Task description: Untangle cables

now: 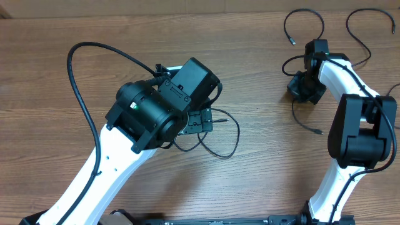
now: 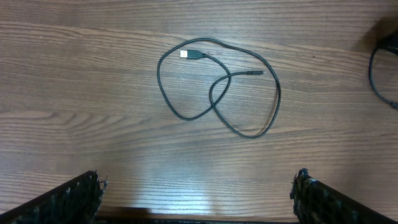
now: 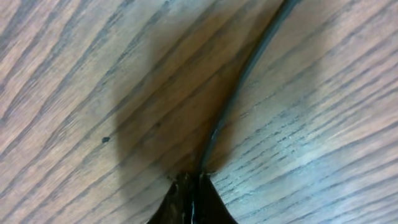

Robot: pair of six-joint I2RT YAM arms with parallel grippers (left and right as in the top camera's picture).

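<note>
- While the right hand [image 3: 193, 193] is clamped shut on one thin cable [image 3: 239, 81] right of the worktop's [image 1: 50, 50] middle, likely to drag it away from its neighbours, another cable [image 1: 286, 28] curls just beyond.
- The left hand [image 2: 198, 180] hangs wide open above a looped cable [image 2: 214, 106] mid-worktop, which crosses itself twice, seemingly lining up a grasp.

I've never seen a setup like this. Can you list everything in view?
looped thin black cord with a silver-tipped plug: one, black, table centre, below the left gripper.
pinched thin black cord: one, black, right side, in the right gripper.
loose thin black cords: apparently two, black, far right corner.
wooden table: one, brown, underneath everything.
left gripper: one, black, open.
right gripper: one, black, shut on the pinched cord.
robot arms: two, white and black.
</note>
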